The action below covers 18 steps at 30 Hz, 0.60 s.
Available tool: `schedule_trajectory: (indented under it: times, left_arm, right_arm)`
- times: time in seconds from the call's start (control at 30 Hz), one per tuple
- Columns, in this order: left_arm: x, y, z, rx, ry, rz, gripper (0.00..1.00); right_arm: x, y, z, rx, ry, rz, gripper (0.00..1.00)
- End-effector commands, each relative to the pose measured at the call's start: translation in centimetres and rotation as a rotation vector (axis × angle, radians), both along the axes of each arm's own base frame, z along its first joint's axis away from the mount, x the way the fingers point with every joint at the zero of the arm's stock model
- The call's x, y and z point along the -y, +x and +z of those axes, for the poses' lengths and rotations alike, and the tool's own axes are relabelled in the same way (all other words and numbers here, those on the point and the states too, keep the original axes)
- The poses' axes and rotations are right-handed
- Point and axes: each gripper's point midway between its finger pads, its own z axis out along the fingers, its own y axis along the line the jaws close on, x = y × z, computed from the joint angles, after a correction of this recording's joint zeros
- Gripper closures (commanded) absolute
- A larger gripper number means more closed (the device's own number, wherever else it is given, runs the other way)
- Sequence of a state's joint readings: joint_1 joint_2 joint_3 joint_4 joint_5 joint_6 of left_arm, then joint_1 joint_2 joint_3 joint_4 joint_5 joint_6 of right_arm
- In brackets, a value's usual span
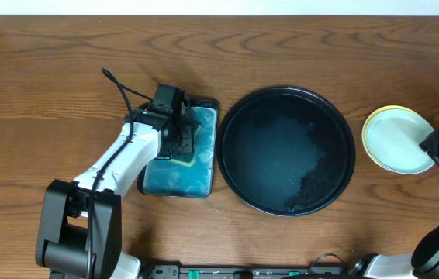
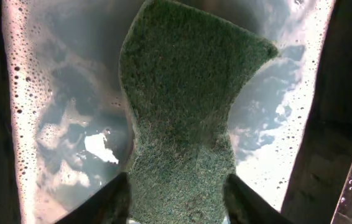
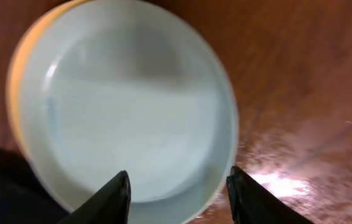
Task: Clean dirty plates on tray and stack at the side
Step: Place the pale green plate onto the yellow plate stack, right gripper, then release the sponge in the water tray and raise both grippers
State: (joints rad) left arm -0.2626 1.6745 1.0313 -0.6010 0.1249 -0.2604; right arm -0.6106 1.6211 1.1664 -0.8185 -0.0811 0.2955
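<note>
Plates (image 1: 396, 139), small and round, sit stacked on the brown wooden surface (image 1: 49, 93) beside the large round black tray (image 1: 287, 90), which holds none: yellow under pale mint, two countable, any third hidden. Stacking looks done; next, the right hand should lift clear. Right hand (image 3: 179, 196) gapes over them; left hand (image 2: 176, 199) stands apart astride one green sponge (image 2: 188, 93) in one teal rectangular tray (image 1: 177, 182).

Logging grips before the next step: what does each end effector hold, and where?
Right end effector: nothing, open over the plates. Left end effector flanks the sponge's end; grip cannot be told.
</note>
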Motion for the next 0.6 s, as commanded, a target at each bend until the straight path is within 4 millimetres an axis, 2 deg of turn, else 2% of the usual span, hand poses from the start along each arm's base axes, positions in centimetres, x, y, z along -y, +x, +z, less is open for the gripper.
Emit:
schedule_trajectory:
  times: [0.0,0.27,0.3,0.37,0.4,0.57]
  left_arm:
    - [-0.1,0.3,-0.3,-0.004,0.002,0.007,0.46]
    - [-0.1,0.1,-3.0,-0.064,0.018,0.007,0.44]
    - [-0.1,0.0,-3.3,-0.071,0.02,0.007,0.49]
    - [-0.2,-0.2,-4.1,-0.094,0.026,0.007,0.86]
    - [-0.2,-0.3,-4.3,-0.101,0.028,0.007,0.92]
    - [-0.2,-0.1,-3.8,-0.088,0.024,0.007,0.93]
  right_arm:
    - [-2.0,1.3,0.2,0.075,0.087,0.095,0.5]
    - [-4.0,2.7,0.5,0.104,0.101,0.194,0.48]
    - [-4.1,2.7,0.5,0.105,0.101,0.198,0.48]
    - [-4.4,2.9,0.5,0.105,0.101,0.207,0.48]
    - [-4.5,3.0,0.5,0.105,0.101,0.212,0.48]
    - [-5.2,3.3,0.5,0.105,0.098,0.239,0.49]
